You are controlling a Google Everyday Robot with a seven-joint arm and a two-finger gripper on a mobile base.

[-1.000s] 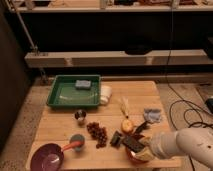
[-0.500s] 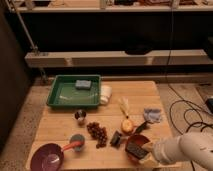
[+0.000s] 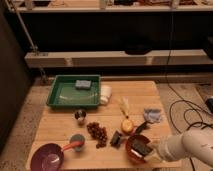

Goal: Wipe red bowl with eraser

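Observation:
The red bowl [image 3: 132, 151] sits at the front edge of the wooden table [image 3: 60, 127], right of centre. The eraser [image 3: 141, 147], a dark block, is held over the bowl. My gripper [image 3: 151, 150] comes in from the right on the white arm [image 3: 187, 144] and is shut on the eraser at the bowl's right rim. The arm hides the bowl's right edge.
A small dark block [image 3: 116, 138] and a bunch of grapes [image 3: 97, 133] lie left of the bowl. Behind it are an orange fruit [image 3: 128, 125] and a blue-grey cloth [image 3: 152, 116]. A purple bowl [image 3: 46, 157], a teal cup [image 3: 76, 142] and a green tray [image 3: 62, 95] holding a sponge [image 3: 83, 83] are to the left.
The arm dipped lower over the bowl. The eraser has shifted slightly over the red bowl. The bowl has stayed in place.

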